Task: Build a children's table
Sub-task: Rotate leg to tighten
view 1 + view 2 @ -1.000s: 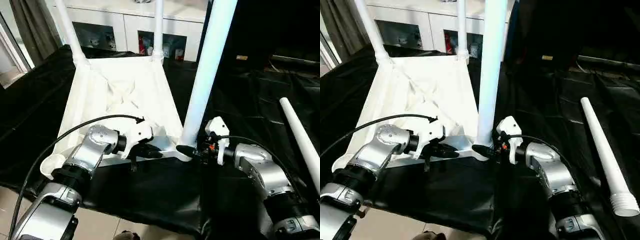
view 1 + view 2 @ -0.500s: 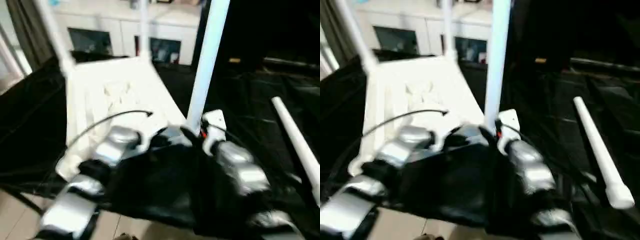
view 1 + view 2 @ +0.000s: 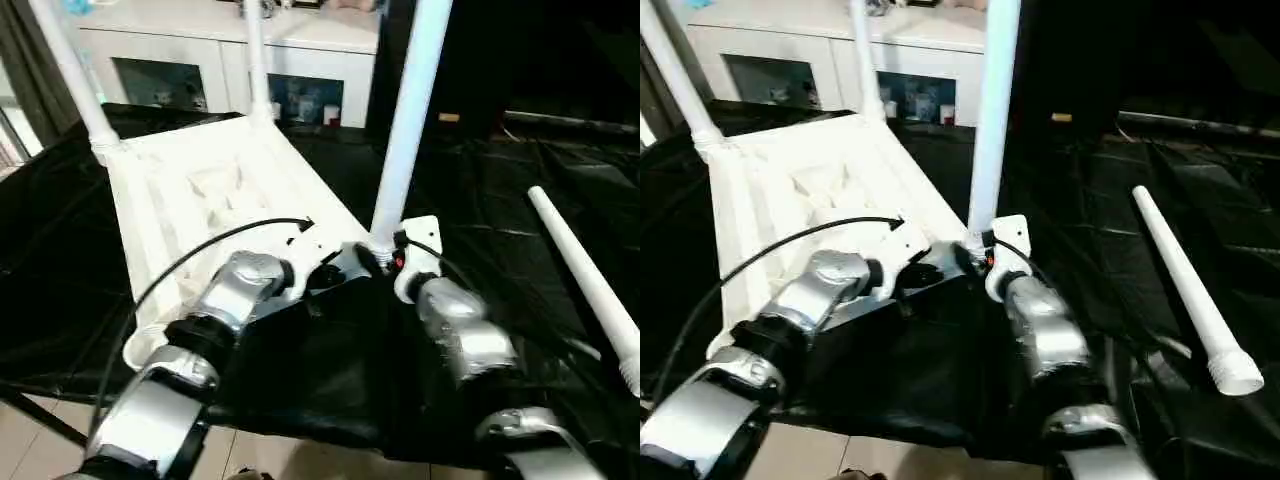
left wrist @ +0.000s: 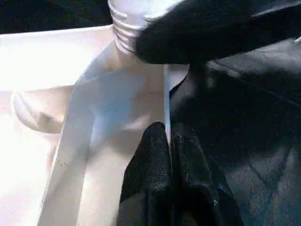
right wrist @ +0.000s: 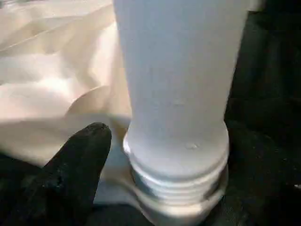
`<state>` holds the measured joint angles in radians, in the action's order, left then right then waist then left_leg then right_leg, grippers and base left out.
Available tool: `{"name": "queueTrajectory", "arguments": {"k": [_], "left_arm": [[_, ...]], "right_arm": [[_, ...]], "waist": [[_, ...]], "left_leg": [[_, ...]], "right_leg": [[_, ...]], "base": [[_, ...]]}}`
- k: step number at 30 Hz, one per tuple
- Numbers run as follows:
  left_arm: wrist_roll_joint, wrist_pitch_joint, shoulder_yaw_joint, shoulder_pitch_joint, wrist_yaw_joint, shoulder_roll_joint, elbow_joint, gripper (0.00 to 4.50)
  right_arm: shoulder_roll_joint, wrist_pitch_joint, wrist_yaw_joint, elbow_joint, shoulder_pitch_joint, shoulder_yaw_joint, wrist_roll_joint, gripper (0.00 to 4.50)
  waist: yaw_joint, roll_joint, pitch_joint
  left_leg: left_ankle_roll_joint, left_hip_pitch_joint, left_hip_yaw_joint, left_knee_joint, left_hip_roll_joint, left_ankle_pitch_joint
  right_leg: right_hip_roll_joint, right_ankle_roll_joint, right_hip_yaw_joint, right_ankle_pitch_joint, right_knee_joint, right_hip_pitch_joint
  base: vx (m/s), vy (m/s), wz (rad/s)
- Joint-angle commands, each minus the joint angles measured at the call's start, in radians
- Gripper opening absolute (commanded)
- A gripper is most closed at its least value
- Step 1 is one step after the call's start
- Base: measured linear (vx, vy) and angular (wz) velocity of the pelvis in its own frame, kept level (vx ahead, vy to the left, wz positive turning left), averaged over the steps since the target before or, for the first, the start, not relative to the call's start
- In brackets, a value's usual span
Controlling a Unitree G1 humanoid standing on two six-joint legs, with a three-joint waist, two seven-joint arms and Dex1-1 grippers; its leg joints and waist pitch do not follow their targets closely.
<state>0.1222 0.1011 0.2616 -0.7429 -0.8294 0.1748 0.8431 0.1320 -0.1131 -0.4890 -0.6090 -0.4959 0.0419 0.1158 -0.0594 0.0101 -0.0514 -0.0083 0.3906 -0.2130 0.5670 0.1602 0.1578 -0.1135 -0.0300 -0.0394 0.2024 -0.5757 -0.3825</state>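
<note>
upturned table top [image 3: 200, 190] — three legs standing

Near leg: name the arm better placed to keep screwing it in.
Right, probably. The right claw sits at the base of the near leg, threads showing, while the left claw pinches the tabletop rim.

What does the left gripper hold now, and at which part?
The left gripper pinches the table top by its thin near rim, close to the upright leg.

- white cabinet [image 3: 300, 60] with glass-fronted compartments along the far wall
- black-draped work table [image 3: 500, 230]
- pale tiled floor [image 3: 40, 455]
- dark curtain [image 3: 25, 60] at far left
</note>
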Motion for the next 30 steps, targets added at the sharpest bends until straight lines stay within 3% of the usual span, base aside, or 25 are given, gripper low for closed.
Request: {"name": "queueTrajectory", "arguments": {"k": [1, 6, 9, 10, 15, 18, 23, 26, 30], "left_arm": [[-0.012, -0.060, 0.007, 0.026, -0.057, 0.023, -0.011, 0.00], [-0.076, -0.096, 0.011, 0.072, -0.254, 0.085, -0.092, 0.00], [-0.097, -0.082, 0.024, 0.093, -0.341, 0.115, -0.138, 0.00], [-0.123, -0.071, 0.025, 0.107, -0.397, 0.128, -0.169, 0.00], [-0.138, -0.063, 0.029, 0.121, -0.445, 0.140, -0.194, 0.00], [-0.130, -0.062, 0.028, 0.122, -0.445, 0.141, -0.192, 0.00], [-0.128, -0.054, 0.026, 0.126, -0.450, 0.143, -0.203, 0.00], [-0.126, -0.054, 0.024, 0.127, -0.450, 0.145, -0.204, 0.00], [-0.123, -0.054, 0.022, 0.126, -0.443, 0.145, -0.201, 0.00]], "right_arm": [[0.033, -0.015, -0.179, 0.078, 0.016, 0.073, 0.018, 3.87], [0.121, -0.048, -0.319, 0.148, 0.036, 0.080, 0.042, 3.87], [0.150, -0.068, -0.373, 0.169, 0.040, 0.089, 0.059, 3.87], [0.165, -0.071, -0.409, 0.176, 0.042, 0.099, 0.062, 3.87], [0.179, -0.076, -0.449, 0.182, 0.048, 0.110, 0.055, 3.87], [0.183, -0.076, -0.459, 0.182, 0.051, 0.120, 0.049, 3.59], [0.191, -0.076, -0.471, 0.183, 0.055, 0.127, 0.045, 3.19], [0.192, -0.076, -0.476, 0.184, 0.055, 0.127, 0.041, 3.06], [0.192, -0.073, -0.473, 0.177, 0.053, 0.128, 0.043, 2.83]], "waist": [[-0.002, -0.009, 0.054], [-0.005, -0.011, 0.058], [-0.013, -0.006, 0.061], [-0.019, -0.002, 0.063], [-0.041, -0.002, 0.073], [-0.046, -0.004, 0.072], [-0.047, -0.005, 0.067], [-0.046, -0.005, 0.068], [-0.047, -0.006, 0.070]], "left_leg": [[-0.040, -0.033, 0.047, -0.087, 0.069, 0.485], [-0.010, -0.027, 0.040, -0.082, 0.072, 0.382], [-0.001, -0.033, 0.034, -0.079, 0.077, 0.348], [-0.004, -0.040, 0.029, -0.077, 0.079, 0.331], [0.041, -0.034, 0.016, -0.061, 0.076, 0.177], [0.050, -0.032, 0.015, -0.059, 0.075, 0.178], [0.013, -0.035, 0.018, -0.066, 0.078, 0.251], [0.004, -0.035, 0.019, -0.067, 0.078, 0.250], [0.019, -0.034, 0.017, -0.062, 0.076, 0.220]], "right_leg": [[-0.051, 0.155, 0.031, 0.366, 0.085, 0.004], [-0.051, 0.207, 0.030, 0.296, 0.071, 0.012], [-0.048, 0.234, 0.029, 0.254, 0.064, 0.011], [-0.044, 0.247, 0.029, 0.212, 0.060, 0.006], [-0.038, 0.290, 0.024, -0.012, 0.028, 0.017], [-0.042, 0.285, 0.023, 0.006, 0.030, 0.019], [-0.045, 0.256, 0.027, 0.145, 0.044, 0.016], [-0.043, 0.250, 0.026, 0.138, 0.042, 0.016], [-0.042, 0.260, 0.025, 0.093, 0.037, 0.017]], "base": [[0.000, 0.000, 0.00], [0.000, 0.000, 0.00], [0.000, 0.000, 0.00], [0.055, -0.012, 0.05], [0.059, 0.004, 0.02], [0.000, 0.000, 0.00], [0.000, 0.000, 0.00], [0.000, 0.000, 0.00], [0.000, 0.000, 0.00]]}}
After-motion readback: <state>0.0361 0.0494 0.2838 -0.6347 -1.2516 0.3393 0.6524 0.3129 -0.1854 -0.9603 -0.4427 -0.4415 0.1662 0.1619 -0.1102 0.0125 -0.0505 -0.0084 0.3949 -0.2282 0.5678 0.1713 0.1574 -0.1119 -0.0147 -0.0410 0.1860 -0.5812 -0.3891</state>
